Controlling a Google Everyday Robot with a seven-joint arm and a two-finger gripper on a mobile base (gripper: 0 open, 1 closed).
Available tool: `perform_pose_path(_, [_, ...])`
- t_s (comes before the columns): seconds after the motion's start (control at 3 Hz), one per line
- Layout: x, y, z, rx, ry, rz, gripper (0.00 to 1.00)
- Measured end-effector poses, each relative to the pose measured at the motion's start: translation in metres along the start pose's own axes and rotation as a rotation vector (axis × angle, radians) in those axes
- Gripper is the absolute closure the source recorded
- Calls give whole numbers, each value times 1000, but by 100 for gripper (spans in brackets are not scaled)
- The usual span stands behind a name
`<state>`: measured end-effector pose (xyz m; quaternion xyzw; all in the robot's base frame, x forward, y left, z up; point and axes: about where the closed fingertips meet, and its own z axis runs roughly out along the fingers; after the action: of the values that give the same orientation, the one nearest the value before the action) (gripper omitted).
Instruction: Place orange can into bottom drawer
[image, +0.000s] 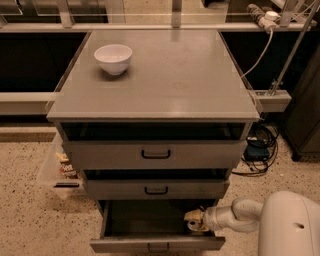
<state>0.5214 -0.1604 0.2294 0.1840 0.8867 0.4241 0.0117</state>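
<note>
Speckled floor (25, 225); clear bin (52, 170) of packets at the cabinet's 8 o'clock. Grey tabletop (175, 75), white bowl (113, 58) at its 10 o'clock. Bottom drawer (150, 245) stands pulled open. Orange can (192, 215) sits inside, toward 3 o'clock, at the tip of the gripper (196, 223); jaws clamped or apart, cannot tell. Arm (235, 216) reaches in roughly level from the white base (290, 225) at 4 o'clock.

I've got a grey cabinet (175, 75), white bowl (113, 58), my pale cream gripper (194, 220) inside the dark-lined grey bottom drawer (125, 244), speckled beige floor (30, 220).
</note>
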Motion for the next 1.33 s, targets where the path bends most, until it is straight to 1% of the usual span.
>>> perform_pose_path(0.33, [-4,-13,2,52,-52,14,100])
perform_pose_path(1.0, [-5,-15,2,59,-61,14,59])
perform_pose_path(1.33, [-9,-14,12,85,-68,5,36])
